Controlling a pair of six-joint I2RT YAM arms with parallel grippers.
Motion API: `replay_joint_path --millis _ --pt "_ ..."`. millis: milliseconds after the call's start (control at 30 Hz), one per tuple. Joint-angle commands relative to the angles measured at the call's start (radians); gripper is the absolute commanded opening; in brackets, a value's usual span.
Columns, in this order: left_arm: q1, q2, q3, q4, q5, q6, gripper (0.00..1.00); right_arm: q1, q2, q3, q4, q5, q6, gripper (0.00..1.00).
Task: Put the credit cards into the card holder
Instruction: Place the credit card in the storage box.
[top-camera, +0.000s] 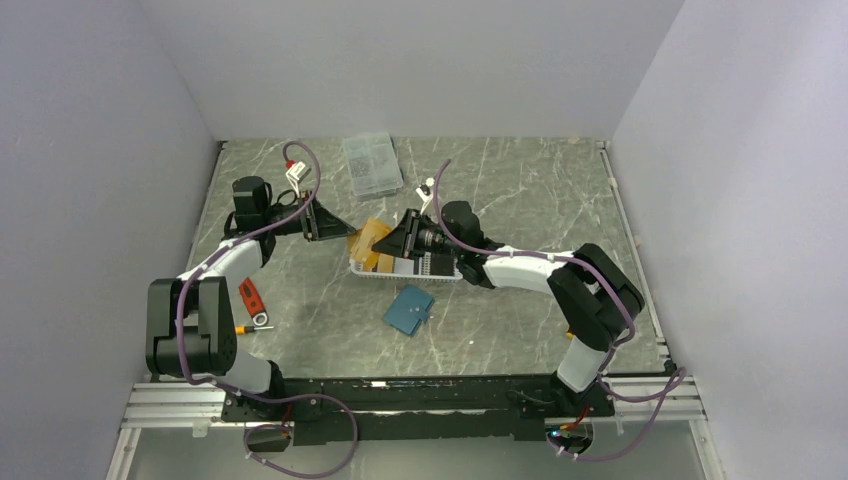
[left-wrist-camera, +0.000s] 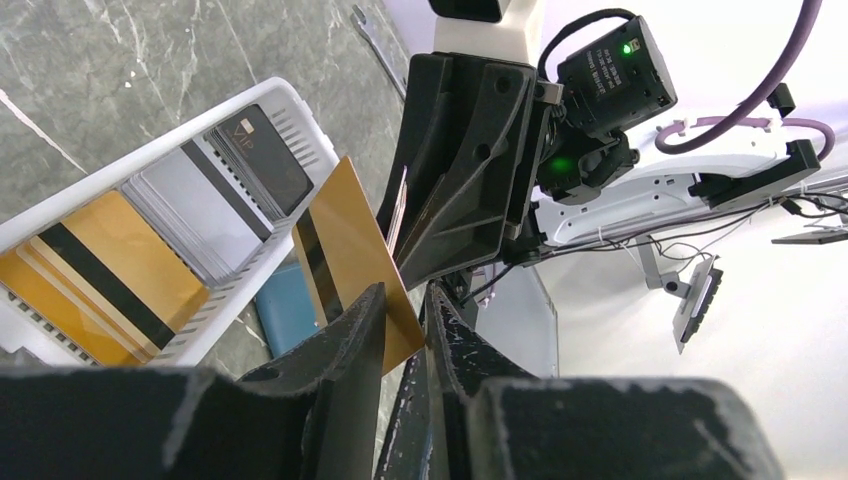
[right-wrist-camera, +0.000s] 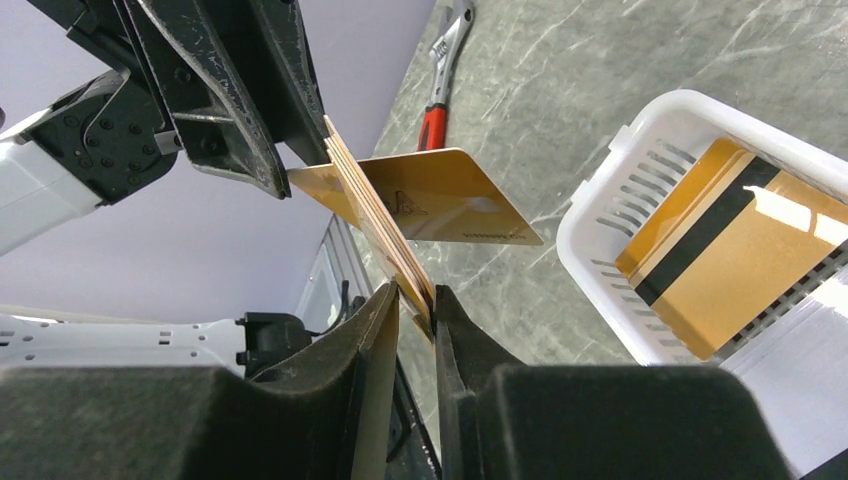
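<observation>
Right wrist view: the right gripper (right-wrist-camera: 414, 296) is clamped on one edge of a thin stack of gold cards (right-wrist-camera: 378, 215), seen edge-on and rising from between the fingers. Left wrist view has the left gripper (left-wrist-camera: 405, 300) pinched on a corner of a single gold card (left-wrist-camera: 345, 250) with a black stripe, held in the air just beside that stack.

More credit cards (left-wrist-camera: 190, 225), gold, grey and black, lie flat in the white basket (right-wrist-camera: 600, 190) below. The card holder (top-camera: 408, 310) lies on the table (top-camera: 520, 200) just in front of the basket, apparently folded and apart from both grippers.

The cards look light, stiff and slick, so stacked faces would likely slide on one another. The safest hold, I judge, is across the flat faces near a short edge, leaving the far end free to enter a slot. The holder seems soft and probably needs opening and pinning down.
</observation>
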Motion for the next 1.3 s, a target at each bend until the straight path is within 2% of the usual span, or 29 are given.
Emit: replay_joint_path --millis 0,200,300,567,700,767,1133,1267 --pt "0.000 -0.006 0.022 -0.013 0.042 0.058 0.25 -0.010 0.002 0.003 0.048 -0.001 0.011 0.21" --pt "0.001 0.029 0.066 -0.280 0.001 0.303 0.20 -0.030 0.034 0.011 0.069 -0.004 0.035 0.17" --pt "0.000 0.065 0.086 -0.352 -0.023 0.369 0.18 -0.036 0.054 0.015 0.081 -0.005 0.047 0.13" --pt "-0.002 0.075 0.095 -0.398 -0.047 0.435 0.17 -0.044 0.112 0.048 0.039 0.003 0.044 0.03" --pt "-0.001 0.086 0.100 -0.447 -0.085 0.497 0.04 -0.043 0.159 0.058 0.043 -0.008 0.055 0.01" --pt "-0.001 0.089 0.105 -0.472 -0.126 0.529 0.00 -0.043 0.175 0.057 0.046 -0.011 0.057 0.01" --pt "0.000 0.030 0.130 -0.559 -0.476 0.603 0.00 -0.048 0.170 0.035 0.022 0.001 0.035 0.00" --pt "0.003 0.006 0.142 -0.589 -0.547 0.613 0.00 -0.054 0.163 0.020 0.023 0.001 0.033 0.00"
